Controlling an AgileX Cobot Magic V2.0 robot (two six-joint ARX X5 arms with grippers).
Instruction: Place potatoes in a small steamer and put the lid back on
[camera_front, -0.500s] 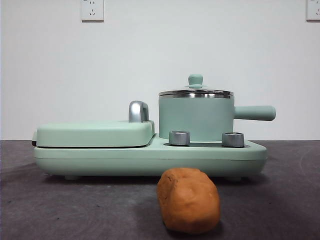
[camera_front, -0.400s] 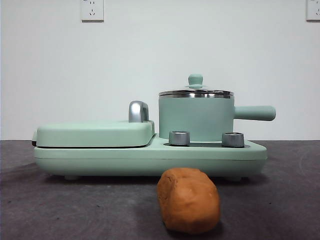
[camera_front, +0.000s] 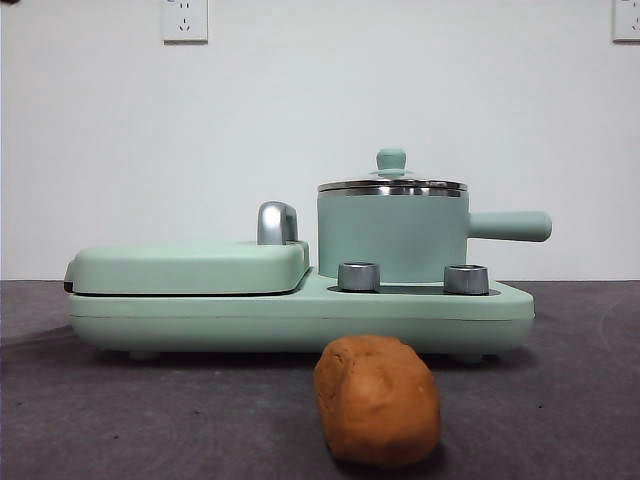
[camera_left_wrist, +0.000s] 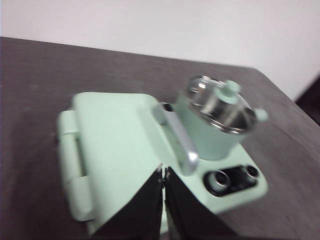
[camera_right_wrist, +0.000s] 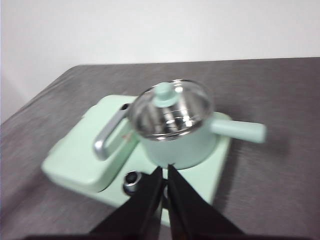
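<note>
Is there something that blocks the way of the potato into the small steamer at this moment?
Yes. The lid sits on the small steamer and closes its opening, so it must come off first. The potato lies on the table in front of the appliance, and neither gripper holds anything.

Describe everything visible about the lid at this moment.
The lid is round and clear, with a shiny steel rim ring and a small mint-green knob on top. It sits level and closed on the steamer, rim on rim. Through it the right wrist view shows the pot's steel inside, with no potato in it. Neither gripper touches it; the potato lies on the table in front of the appliance.
</note>
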